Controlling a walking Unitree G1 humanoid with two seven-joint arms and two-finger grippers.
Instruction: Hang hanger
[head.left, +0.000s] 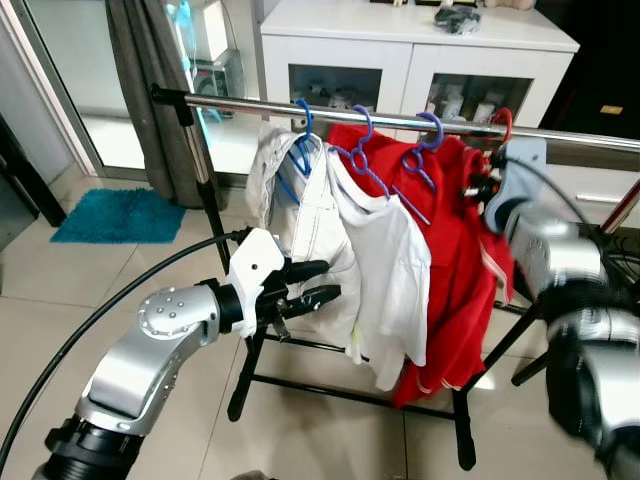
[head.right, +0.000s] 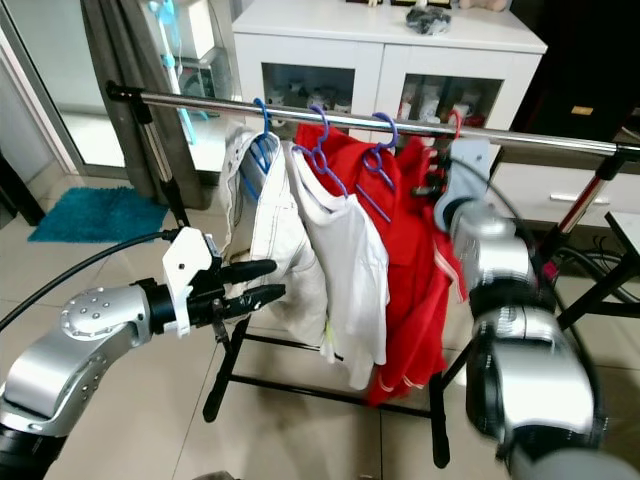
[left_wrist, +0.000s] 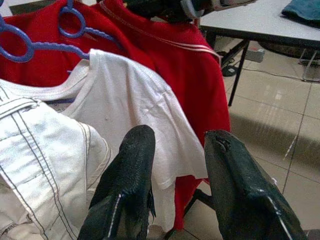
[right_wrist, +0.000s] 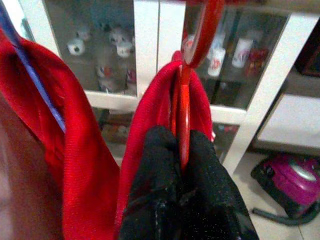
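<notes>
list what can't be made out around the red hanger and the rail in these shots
- Red hanger: its arms are hidden inside the red shirt, right wrist view.
- Its hook on the rail: too small and blurred, eye views.
- Right gripper: its fingers are blurred, eye views.
- Cabinet contents: blurred.

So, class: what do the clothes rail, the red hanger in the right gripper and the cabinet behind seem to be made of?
Clothes rail: polished metal, judging by its mirror-like shine.
Red hanger, pinched by the right gripper: probably plastic; smooth, glossy, evenly coloured.
Cabinet: white-painted wood or laminate, with seemingly glass doors showing cups inside.
</notes>
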